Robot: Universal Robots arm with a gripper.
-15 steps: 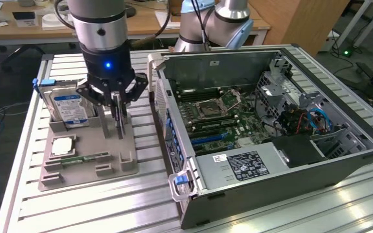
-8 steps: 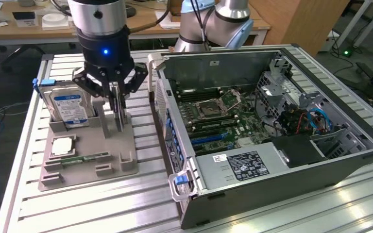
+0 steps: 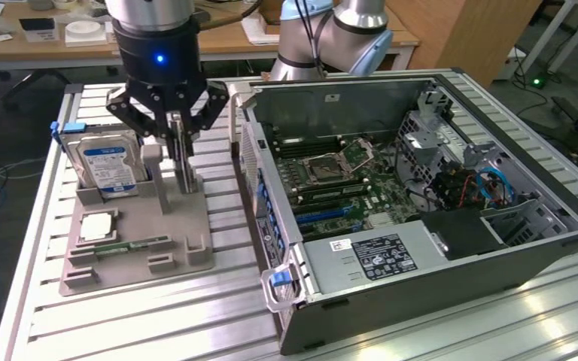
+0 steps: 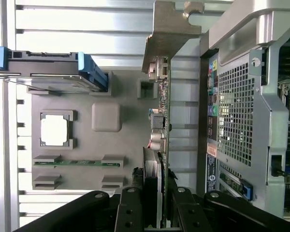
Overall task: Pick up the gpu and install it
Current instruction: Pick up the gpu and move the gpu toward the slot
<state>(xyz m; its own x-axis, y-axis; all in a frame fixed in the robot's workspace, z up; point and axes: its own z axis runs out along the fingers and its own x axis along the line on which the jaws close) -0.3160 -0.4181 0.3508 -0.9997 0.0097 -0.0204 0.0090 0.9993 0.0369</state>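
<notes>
Claw (image 3: 177,135) fingers stand narrow, pressed on both flat faces of the gpu (image 3: 183,171), which stands on edge directly beneath the wrist. In the exterior view the card hangs down from between the black fingers as a thin upright slab. Its lower end reaches the grey tray (image 3: 168,226) on the bench (image 3: 118,323). Whether the card rests in the tray's slot or has cleared it, I cannot tell.

In the wrist view the claw (image 4: 154,209) grips the gpu (image 4: 160,140) around its thicker black middle, one dark finger (image 4: 130,208) on each side. The card runs edge-on away from the camera. Its pale metal end bracket (image 4: 171,34) is at the far end, over the bench slats (image 4: 87,29) just past the tray's (image 4: 82,96) edge.

On the exterior view's left of the card, just beside it, the silver hard drive (image 3: 108,167) with its blue-white label stands upright in the same tray. A square pale processor chip (image 3: 98,226) and a narrow green memory stick (image 3: 133,245) lie flat nearer the camera.

On the exterior view's right the open computer case (image 3: 420,286) lies on its side close to the tray. Its motherboard (image 3: 349,180) faces up. In the wrist view the case's perforated rear panel (image 4: 241,111) stands just beside the card, apart from it.
</notes>
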